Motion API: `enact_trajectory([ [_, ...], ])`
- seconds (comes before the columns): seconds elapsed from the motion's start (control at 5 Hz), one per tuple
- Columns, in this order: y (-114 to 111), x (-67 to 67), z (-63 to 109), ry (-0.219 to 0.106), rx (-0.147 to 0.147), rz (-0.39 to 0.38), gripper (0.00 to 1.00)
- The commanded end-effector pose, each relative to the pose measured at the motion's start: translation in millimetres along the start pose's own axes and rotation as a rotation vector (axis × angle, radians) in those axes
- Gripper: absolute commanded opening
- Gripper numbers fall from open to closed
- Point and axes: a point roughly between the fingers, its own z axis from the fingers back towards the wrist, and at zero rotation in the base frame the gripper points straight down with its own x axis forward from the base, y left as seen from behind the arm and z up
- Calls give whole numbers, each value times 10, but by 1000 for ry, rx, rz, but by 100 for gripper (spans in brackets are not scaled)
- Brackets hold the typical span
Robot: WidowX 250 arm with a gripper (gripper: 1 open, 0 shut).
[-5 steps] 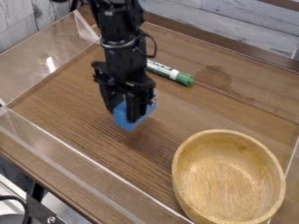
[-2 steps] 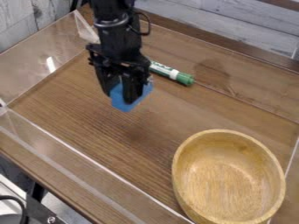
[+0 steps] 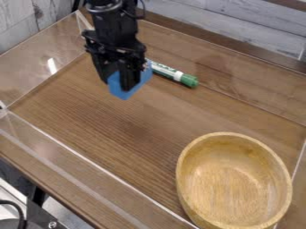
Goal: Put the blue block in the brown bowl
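Observation:
The blue block (image 3: 123,87) hangs clear of the wooden table, pinched between the black fingers of my gripper (image 3: 121,83), which is shut on it and points straight down. Only the block's lower part shows below the fingers. The brown bowl (image 3: 234,181) sits at the front right, wide and shallow, with nothing in it. The gripper and block are well up and to the left of the bowl.
A green-and-white marker (image 3: 174,75) lies on the table just right of the gripper. Clear plastic walls (image 3: 36,134) fence the wooden table (image 3: 143,134) at the left and front edges.
The gripper has risen with the blue block and shifted up and to the left in the picture, away from the bowl. The bowl and marker have stayed put.

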Motion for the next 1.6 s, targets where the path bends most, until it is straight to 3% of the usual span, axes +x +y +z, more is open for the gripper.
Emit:
enact_trajectory([
  [0.0, 155, 154, 145, -75, 33, -13, 0],
  [0.6, 320, 232, 14, -109, 48, -27, 0],
  [1.4, -448, 14, 193, -112, 22, -58, 0],
])
